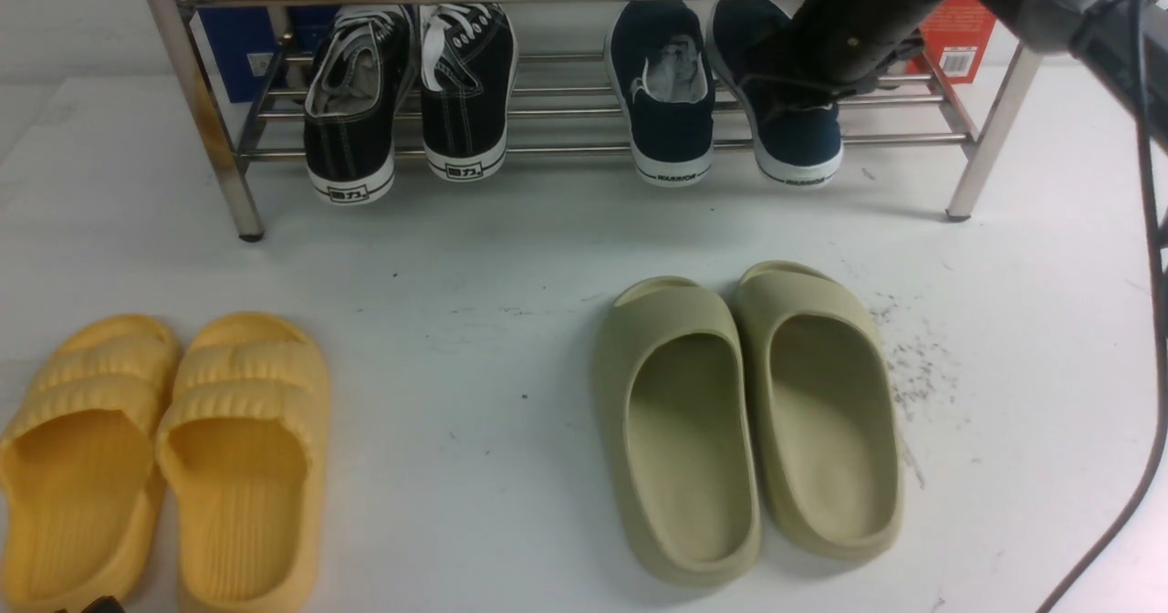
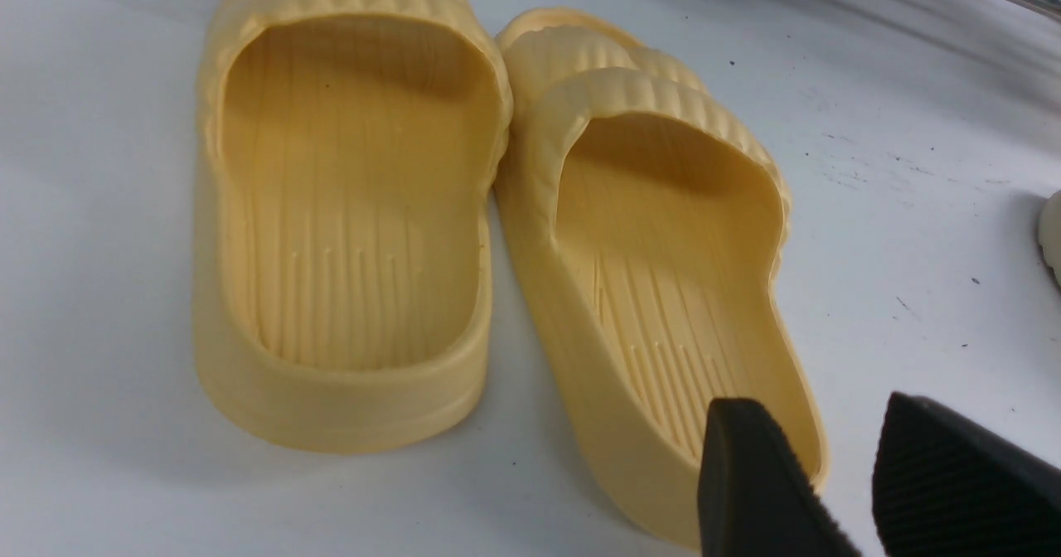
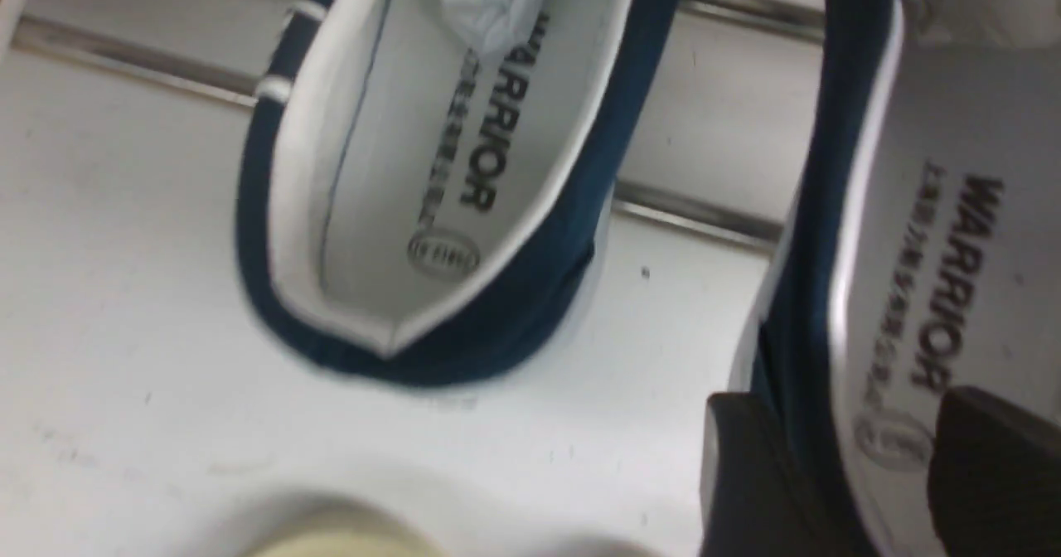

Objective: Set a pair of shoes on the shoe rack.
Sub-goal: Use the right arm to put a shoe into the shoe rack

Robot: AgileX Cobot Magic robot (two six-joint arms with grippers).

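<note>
Both navy slip-on shoes stand side by side on the lower bars of the steel shoe rack point(image 1: 566, 148), heels toward me: the left shoe point(image 1: 671, 111) point(image 3: 464, 167) and the right shoe point(image 1: 803, 139) point(image 3: 937, 209). My right arm reaches down over the right shoe. My right gripper point(image 3: 854, 408) is open and straddles that shoe's side wall, one finger outside it and one over the insole, with a gap showing inside. My left gripper point(image 2: 821, 412) is open and empty above the heel of a yellow slide point(image 2: 663, 275).
Black lace-up sneakers point(image 1: 406, 93) stand on the rack's left half. Olive-green slides point(image 1: 748, 412) and yellow slides point(image 1: 164, 449) lie on the white table in front. A red box point(image 1: 954, 34) and a blue box point(image 1: 228, 57) stand behind the rack. A black cable point(image 1: 1152, 230) hangs at the right edge.
</note>
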